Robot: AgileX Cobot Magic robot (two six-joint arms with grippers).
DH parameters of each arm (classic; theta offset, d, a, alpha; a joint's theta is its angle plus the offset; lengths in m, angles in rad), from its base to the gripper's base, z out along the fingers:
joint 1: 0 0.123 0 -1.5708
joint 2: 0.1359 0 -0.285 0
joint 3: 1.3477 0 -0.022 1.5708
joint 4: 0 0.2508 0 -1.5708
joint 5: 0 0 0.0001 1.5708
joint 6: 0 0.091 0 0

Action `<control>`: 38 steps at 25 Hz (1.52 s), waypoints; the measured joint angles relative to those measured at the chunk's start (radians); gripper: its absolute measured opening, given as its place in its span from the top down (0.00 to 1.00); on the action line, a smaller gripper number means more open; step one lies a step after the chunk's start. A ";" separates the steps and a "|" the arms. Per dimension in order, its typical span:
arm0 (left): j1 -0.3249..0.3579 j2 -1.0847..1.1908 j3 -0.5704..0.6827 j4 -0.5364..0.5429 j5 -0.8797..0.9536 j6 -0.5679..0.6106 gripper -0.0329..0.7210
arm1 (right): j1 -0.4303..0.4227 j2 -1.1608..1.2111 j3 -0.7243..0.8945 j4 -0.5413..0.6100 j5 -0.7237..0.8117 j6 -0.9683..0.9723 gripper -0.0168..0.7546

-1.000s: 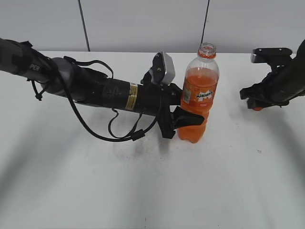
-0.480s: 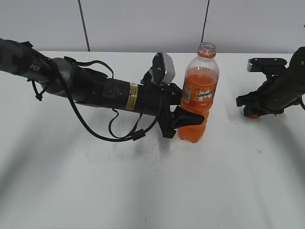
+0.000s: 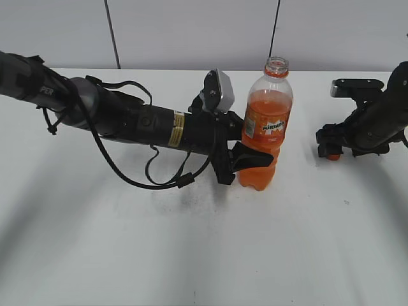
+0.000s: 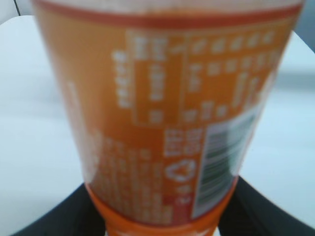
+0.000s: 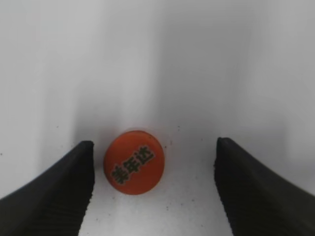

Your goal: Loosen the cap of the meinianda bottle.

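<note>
The meinianda bottle (image 3: 266, 131) stands upright mid-table with orange liquid, an orange label and an open neck. My left gripper (image 3: 245, 159) is shut on its lower body; the left wrist view shows the blurred label (image 4: 167, 113) filling the frame between the black fingers. The orange cap (image 5: 133, 162) with dark print lies flat on the white table between the fingers of my right gripper (image 5: 152, 182), close to the left finger. It shows as a small orange spot (image 3: 332, 156) under my right gripper (image 3: 331, 145), which is open at the right of the table.
The white table (image 3: 191, 255) runs to a grey wall at the back. The left arm with its black cable (image 3: 153, 175) lies across the left half of the table.
My right gripper has come down to the table and opened, and the cap now lies on the surface. The left arm and bottle have not moved.
</note>
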 joint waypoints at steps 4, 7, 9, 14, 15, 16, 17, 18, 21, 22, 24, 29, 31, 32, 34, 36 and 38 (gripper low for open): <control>0.000 0.000 0.000 0.006 0.000 0.000 0.44 | 0.000 -0.007 -0.001 0.011 0.028 0.000 0.21; 0.008 0.000 0.000 0.010 -0.010 -0.004 0.35 | 0.000 -0.018 0.000 0.015 0.047 0.000 0.22; 0.022 0.000 0.000 0.012 -0.016 -0.004 0.27 | 0.000 -0.034 0.000 0.016 0.050 0.000 0.22; 0.068 0.000 0.000 0.082 -0.062 -0.022 0.22 | 0.000 -0.072 0.000 0.017 0.059 0.000 0.22; 0.079 0.000 0.000 0.117 -0.072 -0.035 0.22 | 0.000 -0.079 0.000 0.017 0.063 0.000 0.22; 0.090 -0.001 0.000 0.154 -0.077 -0.052 0.22 | 0.000 -0.085 0.000 0.018 0.068 0.000 0.22; 0.101 -0.002 0.000 0.207 -0.083 -0.074 0.22 | 0.000 -0.090 0.000 0.018 0.072 0.000 0.22; 0.111 -0.002 0.000 0.267 -0.086 -0.102 0.22 | 0.000 -0.097 0.000 0.018 0.076 0.000 0.22; 0.148 -0.006 0.000 0.412 -0.099 -0.192 0.22 | 0.000 -0.122 0.000 0.018 0.087 0.000 0.22; 0.160 -0.012 0.000 0.436 -0.100 -0.223 0.22 | 0.000 -0.133 0.000 0.017 0.091 0.000 0.22; 0.186 -0.036 0.000 0.440 -0.095 -0.268 0.22 | 0.000 -0.154 0.000 0.007 0.091 -0.006 0.22; 0.223 -0.133 0.000 0.440 0.046 -0.297 0.22 | 0.000 -0.213 0.000 -0.095 0.010 -0.043 0.22; 0.225 -0.172 0.000 0.440 0.193 -0.297 0.22 | 0.000 -0.235 -0.007 -0.142 -0.032 -0.046 0.22; 0.225 -0.193 0.000 0.440 0.282 -0.297 0.22 | 0.000 -0.244 -0.017 -0.170 -0.045 -0.048 0.22; 0.225 -0.227 0.000 0.423 0.460 -0.297 0.23 | 0.000 -0.254 -0.045 -0.213 -0.077 -0.048 0.22; 0.225 -0.254 0.000 0.347 0.655 -0.297 0.23 | 0.000 -0.259 -0.076 -0.248 -0.096 -0.049 0.22; 0.225 -0.268 0.000 0.285 0.868 -0.297 0.23 | 0.000 -0.259 -0.111 -0.264 -0.104 -0.050 0.22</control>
